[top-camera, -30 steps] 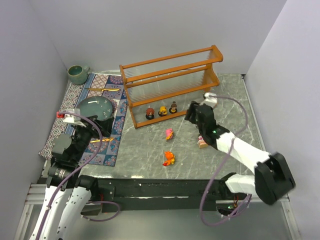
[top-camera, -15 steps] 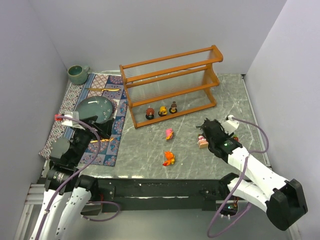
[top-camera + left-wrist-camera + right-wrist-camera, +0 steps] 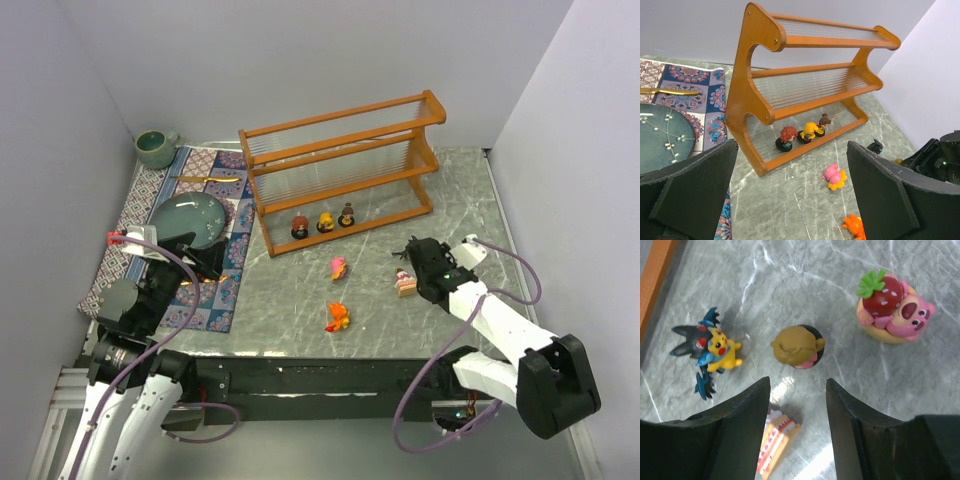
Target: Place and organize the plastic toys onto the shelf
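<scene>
Right wrist, fingers [image 3: 740, 410] parted, brown-haired toy [image 3: 797, 347] just ahead

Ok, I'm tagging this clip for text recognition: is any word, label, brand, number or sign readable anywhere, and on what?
None can be read in any view.
The shelf, the plastic toys, the plate, the patterned mat and the green cup show no lettering.
</scene>
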Robot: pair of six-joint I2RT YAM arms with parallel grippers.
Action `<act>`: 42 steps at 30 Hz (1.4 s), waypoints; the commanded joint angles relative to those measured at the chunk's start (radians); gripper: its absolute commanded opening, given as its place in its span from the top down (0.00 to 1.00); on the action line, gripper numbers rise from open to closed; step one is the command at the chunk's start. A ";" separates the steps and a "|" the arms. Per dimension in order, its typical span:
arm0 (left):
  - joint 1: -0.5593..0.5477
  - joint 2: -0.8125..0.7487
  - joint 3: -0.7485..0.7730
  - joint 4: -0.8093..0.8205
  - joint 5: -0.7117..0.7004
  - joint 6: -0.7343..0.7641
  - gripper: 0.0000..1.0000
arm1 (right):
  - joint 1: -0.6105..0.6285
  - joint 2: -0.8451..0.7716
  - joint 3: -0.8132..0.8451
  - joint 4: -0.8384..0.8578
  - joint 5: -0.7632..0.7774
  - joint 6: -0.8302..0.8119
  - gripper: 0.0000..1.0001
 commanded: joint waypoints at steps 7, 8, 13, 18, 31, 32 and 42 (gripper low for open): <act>-0.004 -0.006 0.004 0.017 -0.005 0.018 0.03 | -0.067 0.078 -0.005 0.125 0.014 -0.002 0.44; -0.004 -0.004 0.004 0.017 -0.007 0.018 0.03 | -0.077 0.083 -0.005 0.136 0.008 0.000 0.44; -0.004 0.000 0.004 0.017 -0.005 0.018 0.03 | -0.093 0.121 0.004 0.157 -0.012 -0.014 0.45; -0.004 0.003 0.004 0.017 -0.007 0.019 0.03 | -0.099 0.152 0.007 0.179 -0.032 -0.017 0.46; -0.004 0.006 0.002 0.022 -0.005 0.018 0.03 | -0.102 0.126 0.006 0.148 -0.025 -0.019 0.71; -0.004 0.006 0.002 0.019 -0.004 0.019 0.03 | -0.102 0.114 0.004 0.145 -0.026 -0.026 0.73; -0.004 0.006 0.004 0.020 -0.004 0.018 0.03 | -0.102 0.048 0.009 0.156 -0.045 -0.115 0.83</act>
